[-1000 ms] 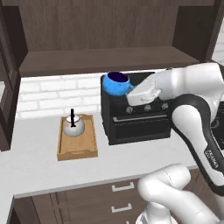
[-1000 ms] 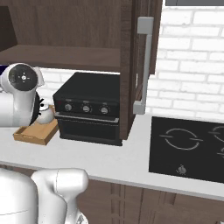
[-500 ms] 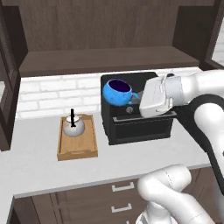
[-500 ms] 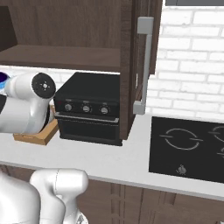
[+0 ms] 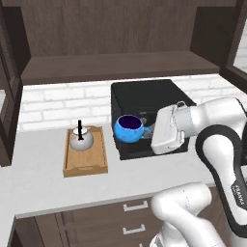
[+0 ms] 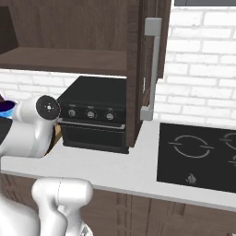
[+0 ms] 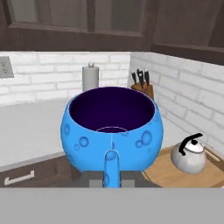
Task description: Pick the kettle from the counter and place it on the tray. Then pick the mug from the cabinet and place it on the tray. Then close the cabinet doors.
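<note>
One blue mug [image 5: 129, 129] hung in the air in front of the black oven-like box [image 5: 147, 103], its handle pinched between the narrow fingers [image 7: 111, 177] of the white arm, above the desk [image 5: 43, 178] and to the right of the wooden tray [image 5: 85, 155]. The kettle [image 5: 80, 140] already sat on the tray's far half, its thin black handle upright, leaving bare wood on the near half. The wall cabinet [image 5: 116, 65] stood open above, its shelf bare, with one door [image 6: 148, 60] and its silver bar handle seen edge-on in the right base view. The mug looked rigid, light and smooth-glazed, so a hold on the slim handle alone seemed likely to let the round body swing or twist. A level carry and a gentle set-down on the free end of the tray, clear of the kettle, appeared the safer course.
</note>
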